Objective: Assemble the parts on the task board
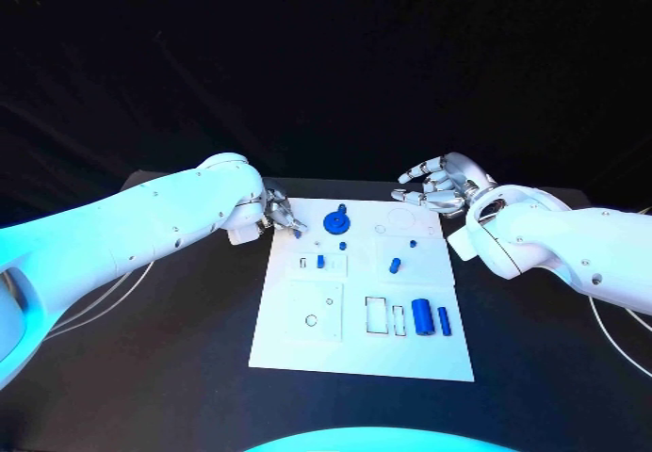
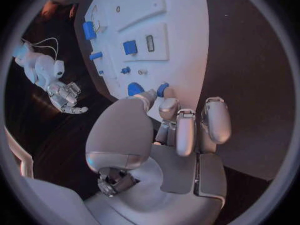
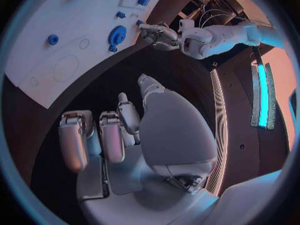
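Your task board [image 1: 356, 330] lies mid-tabletop [image 1: 163, 377], blue parts [image 1: 335, 222] scattered across it. Your left hand [image 1: 279, 213] sits at the board's far left corner beside the round blue part, holding a small blue part. Your right hand [image 1: 437, 188] hovers released beyond the far right corner, fingers spread.

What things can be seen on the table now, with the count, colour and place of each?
table: one, black, under everything.
board: one, white, at the middle of the table.
disc: one, blue, round, on the far part of the board near the left hand.
cylinders: two, blue, side by side on the near right part of the board.
small parts: several, blue, on the middle of the board.
left hand: one, silver, at the board's far left edge, holds a small blue part.
right hand: one, silver, beyond the board's far right corner, fingers apart, holds nothing.
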You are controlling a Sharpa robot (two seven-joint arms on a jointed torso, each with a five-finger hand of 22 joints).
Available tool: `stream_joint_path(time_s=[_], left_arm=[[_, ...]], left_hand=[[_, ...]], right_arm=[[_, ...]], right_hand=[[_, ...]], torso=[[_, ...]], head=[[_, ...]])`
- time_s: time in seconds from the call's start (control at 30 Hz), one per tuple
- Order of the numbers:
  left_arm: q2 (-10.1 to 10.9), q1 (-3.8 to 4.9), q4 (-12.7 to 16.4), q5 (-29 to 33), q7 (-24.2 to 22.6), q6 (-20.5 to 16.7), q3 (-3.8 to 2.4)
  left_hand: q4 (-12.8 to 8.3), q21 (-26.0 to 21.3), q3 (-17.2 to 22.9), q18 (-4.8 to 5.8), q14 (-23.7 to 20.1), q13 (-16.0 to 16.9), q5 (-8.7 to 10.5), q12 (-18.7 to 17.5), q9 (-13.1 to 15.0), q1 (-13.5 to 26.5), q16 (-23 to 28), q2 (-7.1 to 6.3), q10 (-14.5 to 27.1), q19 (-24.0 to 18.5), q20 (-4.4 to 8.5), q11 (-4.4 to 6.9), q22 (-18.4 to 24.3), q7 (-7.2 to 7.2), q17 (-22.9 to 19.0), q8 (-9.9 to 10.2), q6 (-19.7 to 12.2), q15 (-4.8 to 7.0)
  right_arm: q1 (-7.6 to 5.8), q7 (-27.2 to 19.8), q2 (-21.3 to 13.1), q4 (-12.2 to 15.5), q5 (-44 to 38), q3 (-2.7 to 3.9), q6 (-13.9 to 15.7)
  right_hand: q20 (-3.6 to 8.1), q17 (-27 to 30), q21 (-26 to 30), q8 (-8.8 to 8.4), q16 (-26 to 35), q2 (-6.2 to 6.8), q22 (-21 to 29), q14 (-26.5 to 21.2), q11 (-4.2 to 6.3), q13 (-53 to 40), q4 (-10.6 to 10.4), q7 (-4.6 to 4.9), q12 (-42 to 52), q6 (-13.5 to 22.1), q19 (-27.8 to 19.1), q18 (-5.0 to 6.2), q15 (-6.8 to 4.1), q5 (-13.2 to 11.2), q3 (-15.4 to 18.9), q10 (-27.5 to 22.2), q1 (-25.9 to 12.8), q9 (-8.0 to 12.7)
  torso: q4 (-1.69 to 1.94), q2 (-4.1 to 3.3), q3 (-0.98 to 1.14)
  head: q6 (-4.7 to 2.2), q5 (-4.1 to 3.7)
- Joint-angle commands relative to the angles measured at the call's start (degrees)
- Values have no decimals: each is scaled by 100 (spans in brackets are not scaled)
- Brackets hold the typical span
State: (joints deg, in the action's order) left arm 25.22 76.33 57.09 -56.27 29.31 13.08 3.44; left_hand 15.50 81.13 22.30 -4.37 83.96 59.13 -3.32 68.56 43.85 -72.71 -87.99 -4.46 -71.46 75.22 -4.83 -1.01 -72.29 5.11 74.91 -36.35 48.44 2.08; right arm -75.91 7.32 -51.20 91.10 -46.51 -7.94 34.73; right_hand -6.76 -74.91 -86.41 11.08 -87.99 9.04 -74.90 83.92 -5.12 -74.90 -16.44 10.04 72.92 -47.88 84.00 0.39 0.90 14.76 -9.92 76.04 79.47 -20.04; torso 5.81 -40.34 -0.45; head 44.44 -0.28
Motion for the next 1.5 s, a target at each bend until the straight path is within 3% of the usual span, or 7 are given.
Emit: stream_joint_path(time_s=[0.03,0.23,0.47,0.57,1.03,1.3,1.5], left_arm=[[-9,-2,10,102,-80,34,0],[3,-2,1,266,-126,-89,0],[40,-2,15,418,-170,-169,-2],[96,-7,82,491,-180,-234,-17],[720,-13,956,961,-97,-270,-114],[983,-14,1355,780,-218,-222,-118],[1175,-41,1712,293,-448,-388,-72]], left_hand=[[-18,26,98,18,486,1,-5,28,39,-161,-35,31,-1,11,25,48,-9,-63,1220,-73,-5,45],[-206,11,576,13,482,-34,10,-2,176,-544,-30,111,17,-17,35,78,6,-84,1210,-235,-122,77],[-381,5,1207,10,476,-50,7,-9,317,-530,-23,15,9,-33,32,63,5,-69,1196,-399,-232,58],[-536,6,1619,9,477,-50,8,-3,383,-389,-24,-88,-9,-36,33,55,-2,-58,1198,-483,-268,53],[-944,43,2356,20,494,1,-3,51,473,-8,-45,-288,-100,18,57,65,-73,-59,1232,-623,-262,65],[-1126,62,2637,26,504,3,-11,55,499,171,-58,-348,-131,42,69,71,-107,-62,1255,-664,-238,71],[-1215,98,2761,41,523,19,-15,71,503,255,-84,-382,-168,99,76,80,-175,-69,1300,-679,-202,79]], right_arm=[[3,-71,3,2,-56,0,-18],[3,-65,0,0,-56,0,-24],[3,-61,-1,-4,-56,0,-34],[3,-59,-2,-7,-56,0,-42],[3,-62,-20,-21,-55,-1,-37],[6,-67,-29,-19,-54,-3,-28],[12,-67,-38,-15,-53,-5,-26]], right_hand=[[30,-1032,20,26,35,-12,-1301,474,21,-8,-6,-17,-9,21,429,55,-34,-5,-26,-5,-68,5],[31,-1030,22,29,36,-14,-1300,473,21,-12,-6,-18,-4,19,428,55,-35,-5,-29,1,-69,4],[32,-1032,17,37,36,-16,-1303,474,23,-17,-6,-20,5,12,431,54,-37,-6,-33,11,-72,3],[32,-1032,17,37,36,-16,-1303,474,23,-17,-6,-20,5,12,431,54,-37,-6,-33,11,-72,3],[35,-1029,18,47,38,-16,-1302,473,26,-27,-8,-23,21,4,431,54,-39,-8,-36,28,-81,2],[35,-1030,17,48,37,-15,-1302,474,27,-28,-7,-24,23,4,432,54,-40,-8,-37,30,-82,2],[36,-1035,8,52,35,-15,-1307,475,28,-37,-7,-25,35,2,436,51,-41,-9,-38,42,-85,2]], torso=[[-1,-1,-3],[2,1,-3],[2,3,-5],[4,7,-4],[19,29,3],[11,17,-5],[10,16,-3]], head=[[10,3],[15,4],[25,17],[26,22],[58,46],[51,64],[50,75]])
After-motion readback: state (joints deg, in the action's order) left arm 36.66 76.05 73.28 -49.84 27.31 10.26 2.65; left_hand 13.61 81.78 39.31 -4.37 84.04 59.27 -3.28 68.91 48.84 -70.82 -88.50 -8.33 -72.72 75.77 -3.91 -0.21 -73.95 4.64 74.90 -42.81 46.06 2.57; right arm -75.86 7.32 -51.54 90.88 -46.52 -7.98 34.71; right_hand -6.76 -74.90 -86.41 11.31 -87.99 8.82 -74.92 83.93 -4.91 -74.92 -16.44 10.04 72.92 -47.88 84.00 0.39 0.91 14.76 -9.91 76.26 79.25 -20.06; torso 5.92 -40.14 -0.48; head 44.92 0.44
